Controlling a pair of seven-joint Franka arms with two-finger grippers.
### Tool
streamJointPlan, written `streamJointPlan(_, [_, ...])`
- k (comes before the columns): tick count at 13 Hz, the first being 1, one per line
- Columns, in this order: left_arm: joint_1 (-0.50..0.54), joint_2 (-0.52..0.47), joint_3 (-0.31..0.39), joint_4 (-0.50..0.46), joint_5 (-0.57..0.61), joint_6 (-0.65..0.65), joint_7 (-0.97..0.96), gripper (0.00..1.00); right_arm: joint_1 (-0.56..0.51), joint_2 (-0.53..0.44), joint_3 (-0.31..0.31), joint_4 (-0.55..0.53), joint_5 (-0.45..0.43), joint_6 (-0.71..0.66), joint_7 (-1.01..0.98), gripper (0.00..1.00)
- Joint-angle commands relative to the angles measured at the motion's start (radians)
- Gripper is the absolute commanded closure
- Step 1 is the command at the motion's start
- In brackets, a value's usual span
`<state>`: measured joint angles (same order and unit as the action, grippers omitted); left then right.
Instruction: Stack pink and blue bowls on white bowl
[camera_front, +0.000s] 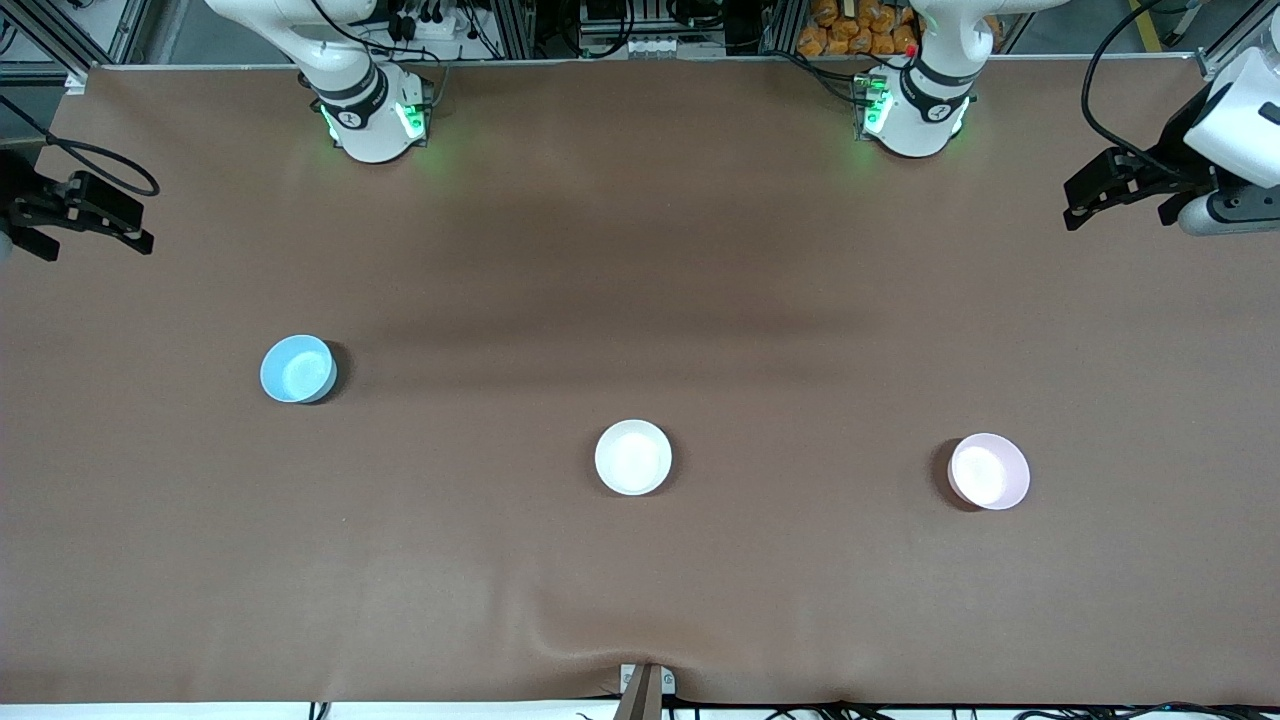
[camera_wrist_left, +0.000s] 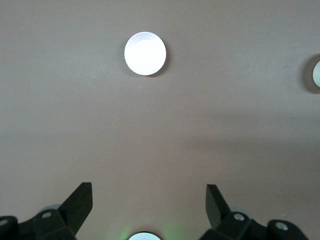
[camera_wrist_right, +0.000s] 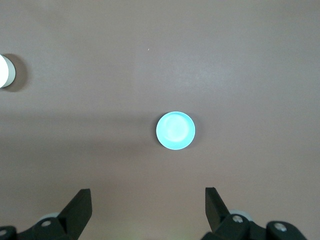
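Pink bowl (camera_front: 989, 471) sits upright on the brown table (camera_front: 640, 590), nearest the front camera, toward the left arm's end. White bowl (camera_front: 633, 457) sits mid-table, slightly farther, well apart from both others. Blue bowl (camera_front: 298, 369) is farther still, toward the right arm's end. All three empty, none stacked. Left gripper (camera_front: 1085, 203) hangs over the table at its own end, fingers (camera_wrist_left: 80, 202) spread wide, holding nothing. Right gripper (camera_front: 110, 218) likewise at its end, fingers (camera_wrist_right: 80, 205) apart, empty.
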<state>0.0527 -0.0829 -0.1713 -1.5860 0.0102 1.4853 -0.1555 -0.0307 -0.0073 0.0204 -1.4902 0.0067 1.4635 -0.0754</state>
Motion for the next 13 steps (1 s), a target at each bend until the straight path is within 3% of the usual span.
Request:
streamJointPlan(1, [0.013,-0.001,-0.007,0.017,0.020,-0.020,0.008,0.00,-0.011,-0.003,0.009,0.007,-0.008,-0.011,0.013,0.00])
streamJointPlan(4, [0.030,0.020,-0.005,0.047,0.022,-0.020,0.008,0.00,-0.011,-0.002,-0.003,0.007,-0.005,-0.009,0.013,0.00])
streamJointPlan(13, [0.050,0.022,-0.008,-0.006,0.011,-0.017,0.048,0.00,-0.009,-0.002,-0.005,0.007,-0.005,-0.006,0.013,0.00])
